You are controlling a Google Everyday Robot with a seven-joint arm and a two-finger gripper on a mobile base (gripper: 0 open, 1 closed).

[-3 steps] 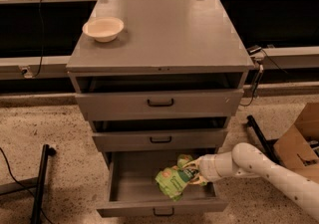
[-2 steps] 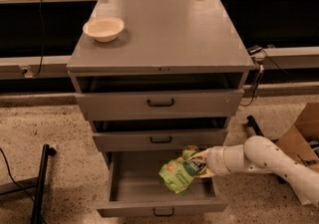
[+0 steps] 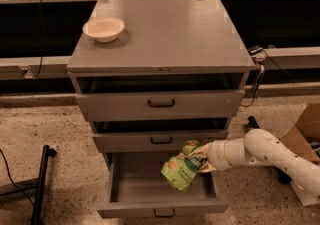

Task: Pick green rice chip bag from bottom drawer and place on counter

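Speckled floor surrounds a grey cabinet whose three drawers all stand pulled out, the bottom drawer (image 3: 160,209) farthest. Over its right half hangs the bag (image 3: 179,171), clear of the drawer floor and tilted, with its upper right corner clamped in the gripper (image 3: 202,159), which reaches in from the right on a white arm. Light print and a dark logo show on the bag, but no writing can be read. On the counter (image 3: 170,29) a bowl (image 3: 103,28) sits near the middle of the left edge. A cardboard box (image 3: 305,134) stands right of the arm.
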